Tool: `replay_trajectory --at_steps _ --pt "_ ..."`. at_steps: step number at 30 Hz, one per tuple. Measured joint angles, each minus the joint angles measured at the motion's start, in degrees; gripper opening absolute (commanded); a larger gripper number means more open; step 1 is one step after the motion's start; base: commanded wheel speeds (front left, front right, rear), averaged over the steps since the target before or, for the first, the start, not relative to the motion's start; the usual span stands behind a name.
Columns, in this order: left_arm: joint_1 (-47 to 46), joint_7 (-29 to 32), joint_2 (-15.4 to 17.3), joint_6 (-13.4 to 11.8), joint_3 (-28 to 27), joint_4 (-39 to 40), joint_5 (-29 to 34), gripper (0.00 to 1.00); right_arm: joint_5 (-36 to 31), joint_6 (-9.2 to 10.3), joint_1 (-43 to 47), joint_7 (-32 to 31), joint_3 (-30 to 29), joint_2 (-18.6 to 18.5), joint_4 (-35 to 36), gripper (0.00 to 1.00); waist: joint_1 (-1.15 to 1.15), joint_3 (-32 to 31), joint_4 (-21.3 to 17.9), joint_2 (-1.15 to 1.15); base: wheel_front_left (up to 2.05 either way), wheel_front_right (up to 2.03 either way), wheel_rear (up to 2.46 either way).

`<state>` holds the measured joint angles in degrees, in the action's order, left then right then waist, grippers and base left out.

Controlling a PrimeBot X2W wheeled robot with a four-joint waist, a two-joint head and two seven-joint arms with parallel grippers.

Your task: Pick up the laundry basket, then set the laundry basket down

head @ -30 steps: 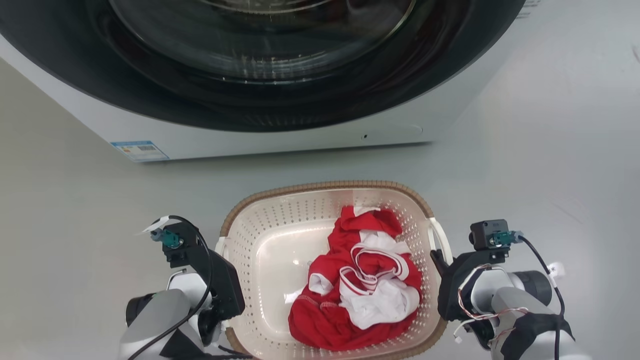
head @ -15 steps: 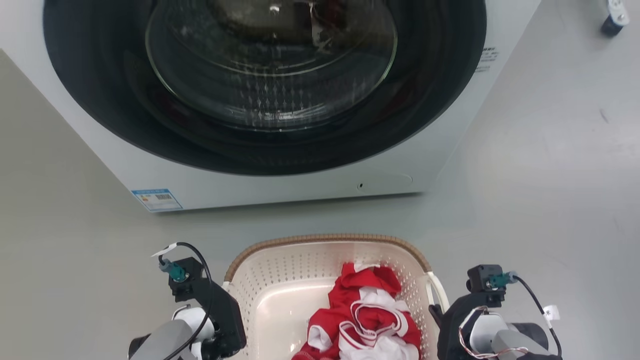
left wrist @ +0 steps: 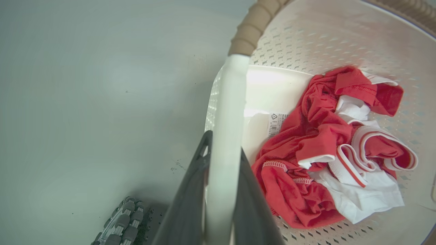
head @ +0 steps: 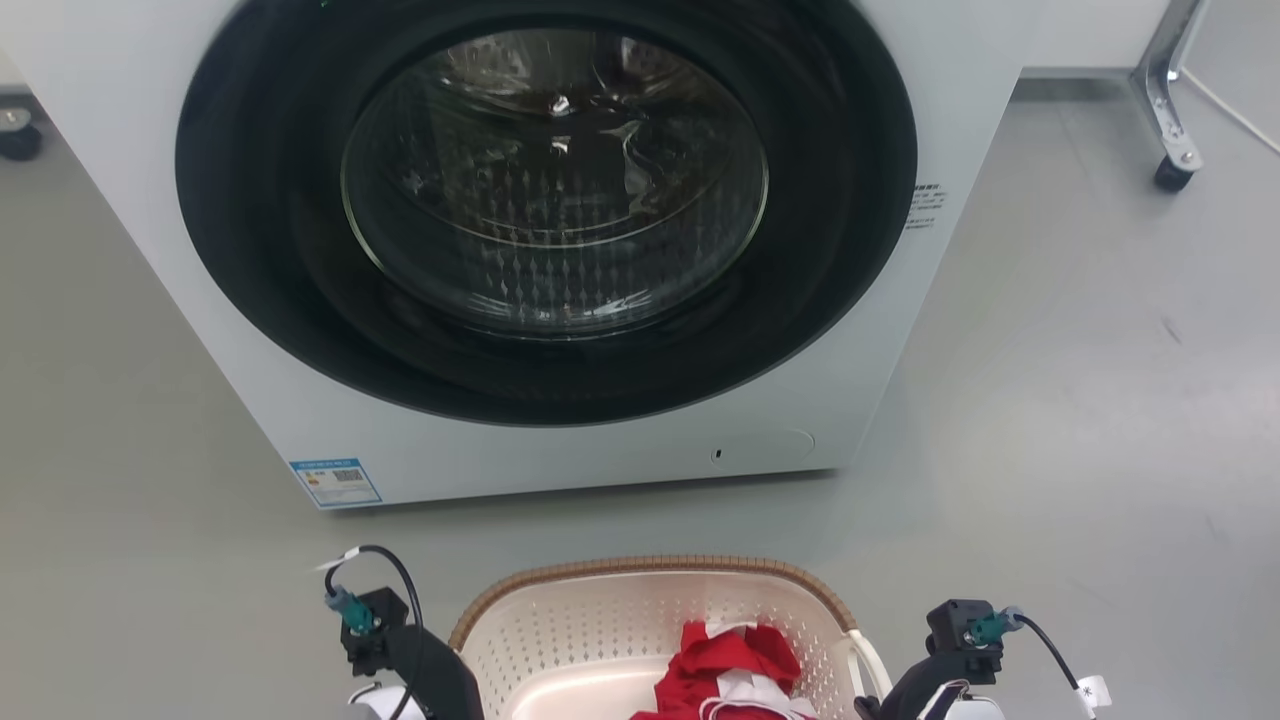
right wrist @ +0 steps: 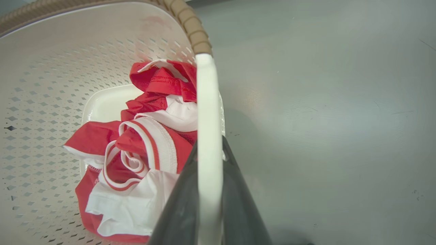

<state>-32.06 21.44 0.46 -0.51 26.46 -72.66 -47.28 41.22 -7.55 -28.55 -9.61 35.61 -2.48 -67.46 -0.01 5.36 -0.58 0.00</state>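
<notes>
The laundry basket point(head: 560, 640), holding red and white clothes point(left wrist: 323, 153), is seen just in front of the washing machine point(head: 900, 330), below its round door. The left gripper point(left wrist: 223, 149) is clamped on its left handle point(left wrist: 228, 102) and the right gripper point(right wrist: 209, 146) on its right handle point(right wrist: 206, 95). For the lift to be done well, both handles should be raised at one rate so that the basket is held level, and these thin, smooth bars should be pinched firmly, with the rim drawn clear of the washing machine's front.

The cream, brown-rimmed laundry basket point(head: 560, 640) sits upright, holding red-and-white clothes point(head: 725, 655).
</notes>
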Motion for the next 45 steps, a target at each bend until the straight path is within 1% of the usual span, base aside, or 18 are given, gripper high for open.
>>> replay_trajectory --at_steps 6,21,45 --pt "2.4 1.4 0.2 -0.5 1.0 0.3 -2.0 0.00 1.2 -0.01 1.3 -1.5 1.1 0.0 0.1 0.00 0.00 -2.8 -0.1 0.00 0.00 0.00 0.00" --pt "4.4 3.7 0.4 -1.5 3.5 1.4 -3.6 0.00 2.8 -0.01 2.9 -3.5 3.6 -1.0 1.2 0.00 0.00 -7.5 0.1 0.00 0.00 0.00 0.00" --pt "4.4 4.3 0.5 -2.0 5.4 1.4 -5.5 0.00 6.0 0.00 3.3 -4.5 5.7 -1.7 2.1 0.00 0.01 -8.2 0.1 0.01 0.00 0.00 0.00"
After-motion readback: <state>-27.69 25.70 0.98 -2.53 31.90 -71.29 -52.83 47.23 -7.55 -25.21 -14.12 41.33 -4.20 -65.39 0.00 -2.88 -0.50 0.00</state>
